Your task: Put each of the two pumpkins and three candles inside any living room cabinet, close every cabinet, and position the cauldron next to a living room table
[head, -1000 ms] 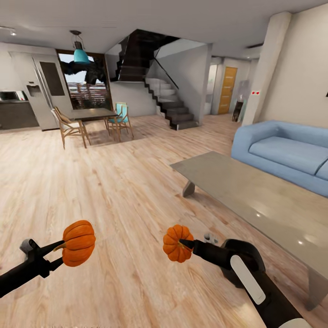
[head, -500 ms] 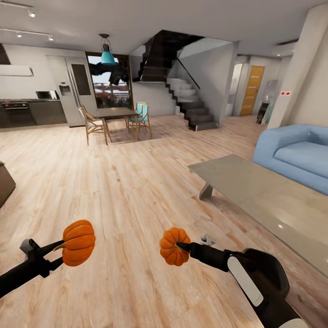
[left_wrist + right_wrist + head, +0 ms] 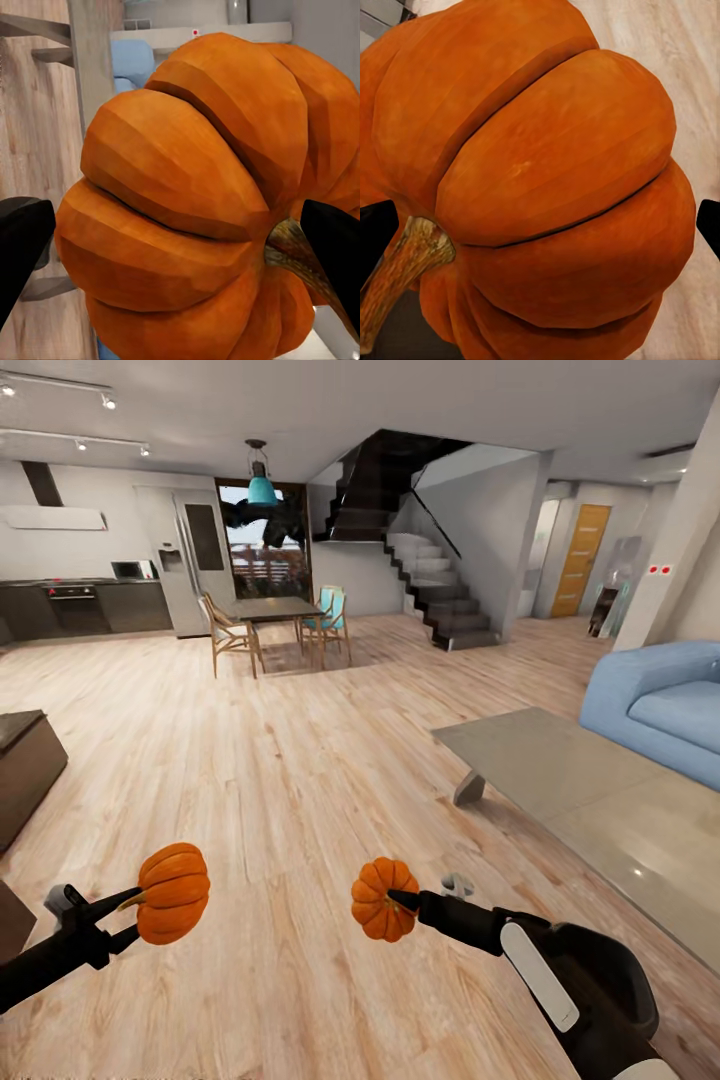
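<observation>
Two ribbed orange pumpkins hang above the wood floor, one in each hand. My left gripper [image 3: 138, 916] is shut on the left pumpkin [image 3: 172, 893] at its stem side; in the left wrist view this pumpkin [image 3: 202, 202] sits between the black fingers [image 3: 19, 240]. The right gripper [image 3: 400, 901] is shut on the right pumpkin [image 3: 383, 898], which in the right wrist view [image 3: 540, 180] lies close between the fingers [image 3: 375, 232]. A low dark-brown cabinet [image 3: 25, 770] shows at the left edge of the head view.
A long grey coffee table [image 3: 560, 780] stands to the right, with a blue sofa [image 3: 660, 710] behind it. Far back are a dining table with chairs [image 3: 275, 610], stairs [image 3: 440, 600] and dark kitchen units [image 3: 90, 605]. Open wood floor lies ahead.
The whole head view has swung left: sofa and coffee table slid right, and the dark-brown cabinet came into view at the left. Both pumpkins stay held as before.
</observation>
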